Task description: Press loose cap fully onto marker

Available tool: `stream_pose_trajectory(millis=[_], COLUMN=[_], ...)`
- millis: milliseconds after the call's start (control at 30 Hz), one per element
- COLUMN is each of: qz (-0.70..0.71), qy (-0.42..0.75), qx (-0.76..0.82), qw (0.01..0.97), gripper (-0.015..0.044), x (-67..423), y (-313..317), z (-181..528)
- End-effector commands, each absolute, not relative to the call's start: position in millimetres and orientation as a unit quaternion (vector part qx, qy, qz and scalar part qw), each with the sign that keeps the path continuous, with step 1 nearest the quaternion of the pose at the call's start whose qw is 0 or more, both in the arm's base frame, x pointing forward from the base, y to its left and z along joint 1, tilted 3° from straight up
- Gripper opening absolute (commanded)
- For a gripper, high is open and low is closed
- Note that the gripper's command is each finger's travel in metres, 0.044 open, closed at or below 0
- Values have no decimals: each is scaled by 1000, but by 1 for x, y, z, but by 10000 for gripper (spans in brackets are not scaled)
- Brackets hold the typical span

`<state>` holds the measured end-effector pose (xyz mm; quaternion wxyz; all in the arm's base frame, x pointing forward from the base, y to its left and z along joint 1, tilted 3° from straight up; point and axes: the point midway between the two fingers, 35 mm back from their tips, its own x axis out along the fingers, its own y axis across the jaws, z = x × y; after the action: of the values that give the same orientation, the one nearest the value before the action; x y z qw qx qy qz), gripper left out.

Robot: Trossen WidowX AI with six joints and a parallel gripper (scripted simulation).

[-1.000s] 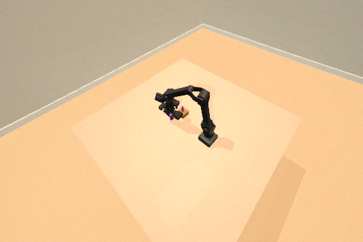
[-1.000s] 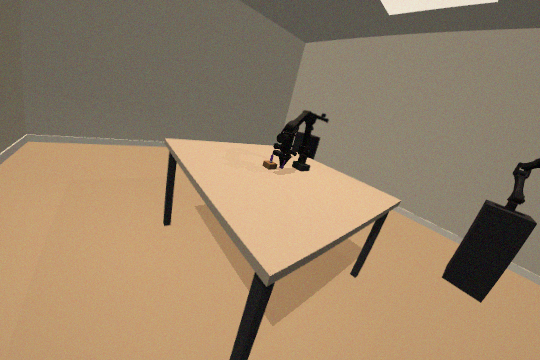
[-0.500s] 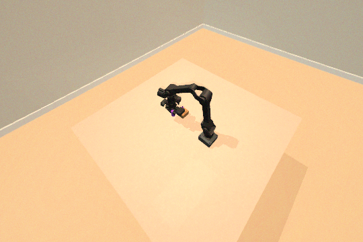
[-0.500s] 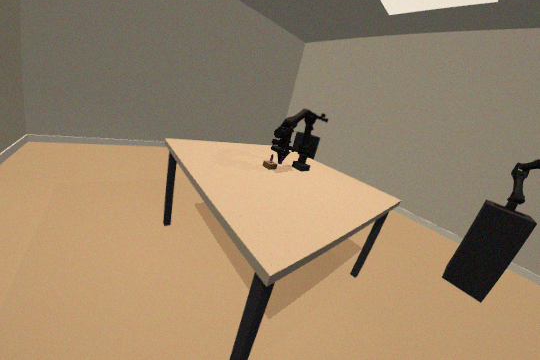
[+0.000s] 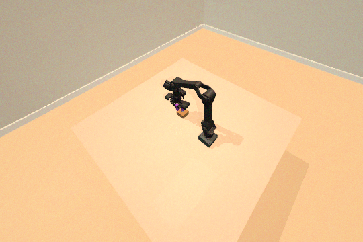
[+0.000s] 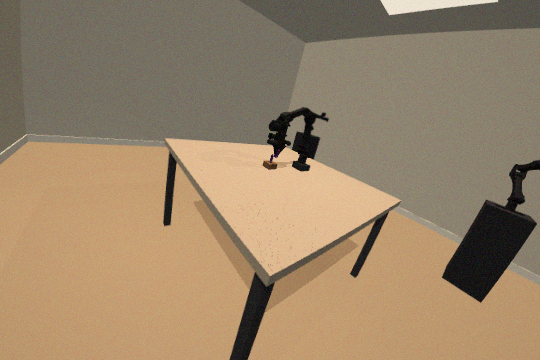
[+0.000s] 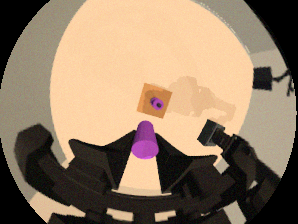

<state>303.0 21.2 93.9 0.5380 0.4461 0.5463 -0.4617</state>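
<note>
The purple cap [image 5: 177, 106] [image 6: 276, 154] [image 7: 145, 141] is between the fingertips of my gripper [image 7: 145, 133], which is shut on it. The cap is held above the table. The orange-brown holder block [image 5: 182, 114] [image 6: 270, 166] [image 7: 145, 107] sits on the table, just beyond the cap in the wrist view. The purple marker [image 5: 183, 109] [image 6: 271, 159] [image 7: 157, 104] stands upright in the block and shows nearly end-on in the wrist view. Cap and marker are apart. The cap is higher than the marker and off to its side.
The arm's base [image 5: 208, 139] [image 6: 301, 166] [image 7: 211, 133] stands on the table [image 5: 134, 137] [image 6: 280, 204], a short way from the holder block. A black box-shaped object [image 6: 490, 249] shows at the right in the exterior view, away from the table.
</note>
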Motion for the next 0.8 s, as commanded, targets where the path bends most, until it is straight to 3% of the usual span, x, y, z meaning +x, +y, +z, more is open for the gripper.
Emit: stream_pose_trajectory(millis=[0,767], qz=[-460,-461], qy=[543,542], qx=[446,445], qw=[543,543], gripper=[0,0], x=[302,296], y=[5,-24], z=[106,112])
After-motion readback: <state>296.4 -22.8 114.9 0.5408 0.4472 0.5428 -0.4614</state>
